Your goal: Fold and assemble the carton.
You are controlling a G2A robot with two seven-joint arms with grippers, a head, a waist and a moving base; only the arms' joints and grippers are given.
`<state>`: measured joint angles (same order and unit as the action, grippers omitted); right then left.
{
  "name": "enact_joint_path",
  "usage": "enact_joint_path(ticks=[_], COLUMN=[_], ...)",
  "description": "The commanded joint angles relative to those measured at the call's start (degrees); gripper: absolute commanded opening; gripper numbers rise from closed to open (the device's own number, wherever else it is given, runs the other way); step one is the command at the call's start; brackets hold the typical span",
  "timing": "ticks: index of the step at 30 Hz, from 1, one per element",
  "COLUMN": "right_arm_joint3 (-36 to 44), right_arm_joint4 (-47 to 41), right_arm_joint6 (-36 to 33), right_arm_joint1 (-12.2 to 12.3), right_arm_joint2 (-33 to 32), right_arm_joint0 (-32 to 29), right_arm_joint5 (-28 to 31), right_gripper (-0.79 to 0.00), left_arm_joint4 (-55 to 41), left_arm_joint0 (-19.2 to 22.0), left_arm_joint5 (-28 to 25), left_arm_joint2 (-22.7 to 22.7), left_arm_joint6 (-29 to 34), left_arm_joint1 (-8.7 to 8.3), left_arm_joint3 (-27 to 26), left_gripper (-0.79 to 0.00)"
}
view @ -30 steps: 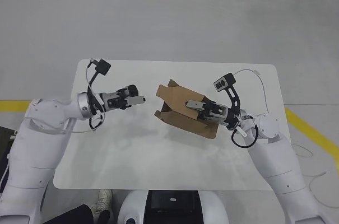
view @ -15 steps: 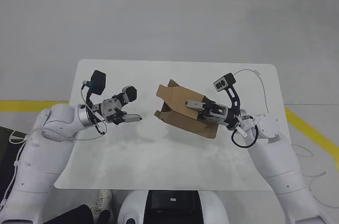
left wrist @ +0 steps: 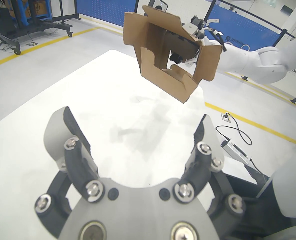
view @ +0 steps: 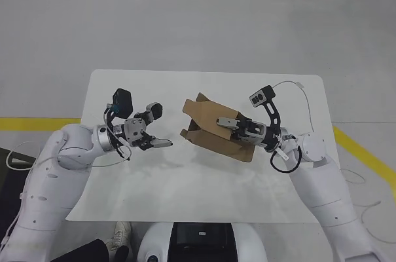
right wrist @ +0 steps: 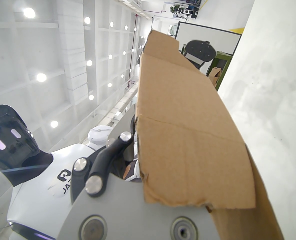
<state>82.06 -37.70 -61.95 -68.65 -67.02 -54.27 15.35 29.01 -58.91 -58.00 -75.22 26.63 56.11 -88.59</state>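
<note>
A brown carton (view: 215, 128) is held above the white table (view: 184, 190), partly unfolded, with loose flaps at its open end. That open end (left wrist: 168, 58) faces my left gripper, and I see through to the inside. My right gripper (view: 230, 124) is shut on the carton's upper wall. In the right wrist view the cardboard panel (right wrist: 185, 131) covers its fingertips; one dark finger (right wrist: 105, 151) shows beside it. My left gripper (view: 157, 126) (left wrist: 136, 117) is open and holds nothing, a short way from the carton's open end.
The table's far corner (left wrist: 113, 52) and side edge lie beyond the carton. On the floor past the edge lies a power adapter with a cable (left wrist: 234, 149). Bare tabletop stretches under the left gripper.
My left wrist has rolled and moved slightly down and toward the near side; its fingers now show spread apart. The right arm and carton have stayed put.
</note>
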Motion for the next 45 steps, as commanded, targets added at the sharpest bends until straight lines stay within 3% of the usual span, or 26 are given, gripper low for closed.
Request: enact_joint_path(ticks=[1,4,8,11,17,23,30,45], right_arm_joint3=[0.0,0.0,0.0,0.0,0.0,0.0,1.4,2.5], right_arm_joint4=[0.0,0.0,0.0,0.0,0.0,0.0,1.9,4.2], right_arm_joint6=[0.0,0.0,0.0,0.0,0.0,0.0,0.8,-1.0], right_arm_joint1=[0.0,0.0,0.0,0.0,0.0,0.0,0.1,0.4], right_arm_joint2=[0.0,0.0,0.0,0.0,0.0,0.0,0.1,0.5], right_arm_joint0=[0.0,0.0,0.0,0.0,0.0,0.0,-0.7,-2.2], right_arm_joint5=[0.0,0.0,0.0,0.0,0.0,0.0,-0.7,-0.8], right_gripper=[-0.785,-0.785,-0.785,-0.785,-0.785,-0.785,-0.785,-0.785], left_arm_joint4=[0.1,0.7,12.1,22.4,38.5,47.1,49.5,45.1], left_arm_joint0=[0.0,-0.1,-1.8,-3.1,-4.5,-5.2,-4.8,-0.9], left_arm_joint5=[0.0,0.9,5.5,5.5,0.9,0.0,0.0,0.0], left_arm_joint2=[0.0,-0.1,-1.9,-2.3,-1.8,-0.2,3.9,13.5], left_arm_joint6=[0.0,0.0,-3.9,-9.5,-22.5,-35.4,-44.5,-46.6], left_arm_joint1=[0.00,-0.01,0.00,0.12,0.18,0.01,-0.36,-2.76], left_arm_joint3=[0.0,-0.3,-5.6,-7.5,-5.9,-4.5,-2.1,-3.4], left_gripper=[0.000,0.000,0.000,0.000,0.000,0.000,0.000,0.000])
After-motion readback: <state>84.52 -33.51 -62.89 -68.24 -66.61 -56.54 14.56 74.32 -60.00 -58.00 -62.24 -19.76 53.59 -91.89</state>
